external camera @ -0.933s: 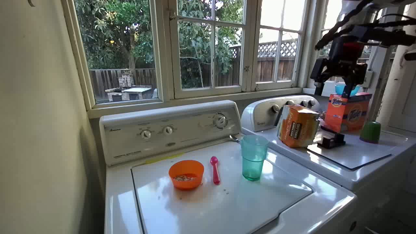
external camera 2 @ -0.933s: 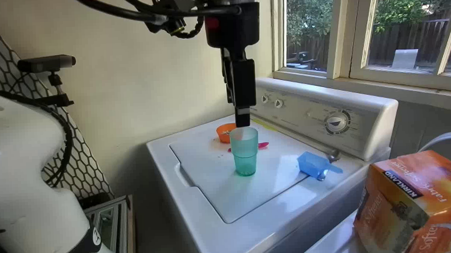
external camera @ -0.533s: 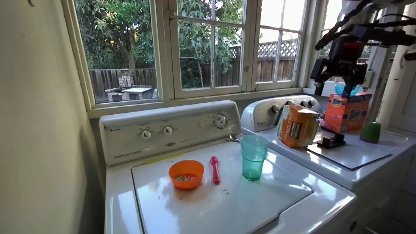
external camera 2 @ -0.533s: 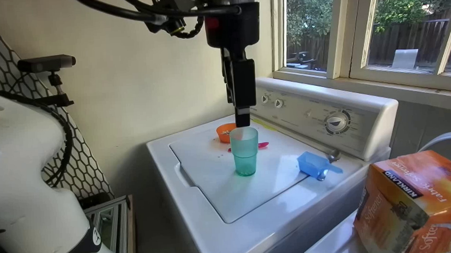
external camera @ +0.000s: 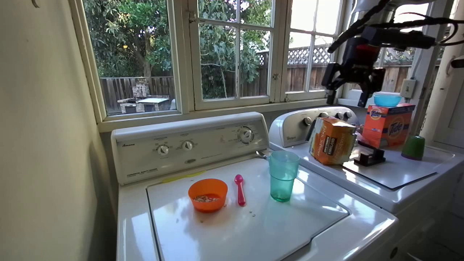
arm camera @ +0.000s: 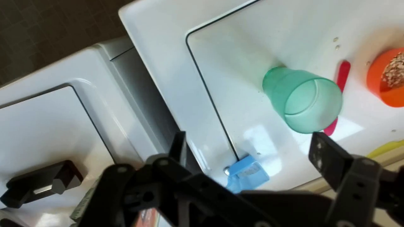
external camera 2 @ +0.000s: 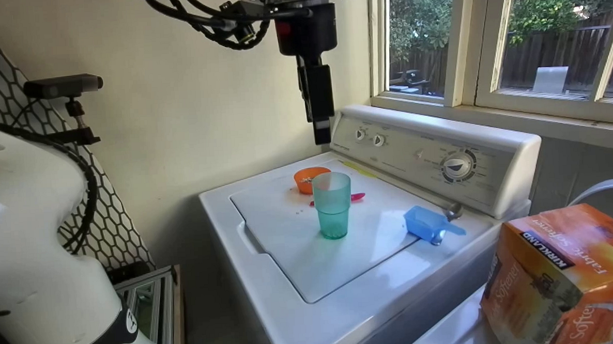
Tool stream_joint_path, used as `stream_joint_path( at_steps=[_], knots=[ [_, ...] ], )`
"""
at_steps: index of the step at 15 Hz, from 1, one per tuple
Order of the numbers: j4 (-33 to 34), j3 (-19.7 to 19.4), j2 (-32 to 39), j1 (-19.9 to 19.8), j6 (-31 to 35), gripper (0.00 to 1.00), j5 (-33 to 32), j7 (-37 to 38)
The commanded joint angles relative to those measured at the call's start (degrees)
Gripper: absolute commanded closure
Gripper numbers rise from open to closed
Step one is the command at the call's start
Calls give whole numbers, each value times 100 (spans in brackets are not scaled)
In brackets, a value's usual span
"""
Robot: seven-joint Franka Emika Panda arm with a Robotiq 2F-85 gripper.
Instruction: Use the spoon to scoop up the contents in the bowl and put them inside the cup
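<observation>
Well below the claw (external camera: 346,102) and off to one side of it, the spoon (external camera: 240,190) lies flat on the washer lid (external camera: 253,235), its head toward the control panel (external camera: 210,148); whether the hollow faces up is too small to tell. It appears to be thin plastic: probably light, stiff, hardly fragile, and smooth enough to skid if nudged. The handle, toward the end away from the head, is the likely place to take hold, leaving the head free for scooping; so low a profile would bring the fingertips almost to the lid. Nearer the claw than the spoon, the cup (arm camera: 277,83) stands upright and, in the wrist view, hides the spoon's middle; a low sideways approach could knock it. Farther from the claw sits the bowl (external camera: 207,206), with pale flakes (external camera: 205,198) inside and stray bits (arm camera: 337,47) nearby. The claw hangs in the air, its fingers spread wide with nothing held; scooping has not yet begun. Lower than the claw and well apart from the spoon lie a blue scoop (arm camera: 249,176) and, on the neighbouring machine (external camera: 395,177), a fabric-softener box (external camera: 332,141).
</observation>
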Motion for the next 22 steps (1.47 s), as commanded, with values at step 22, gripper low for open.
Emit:
stream_joint_path(
  at_steps=[22],
  knots=[
    [-626, 2088, 1420, 673, 3539, 0, -362, 4450]
  ],
)
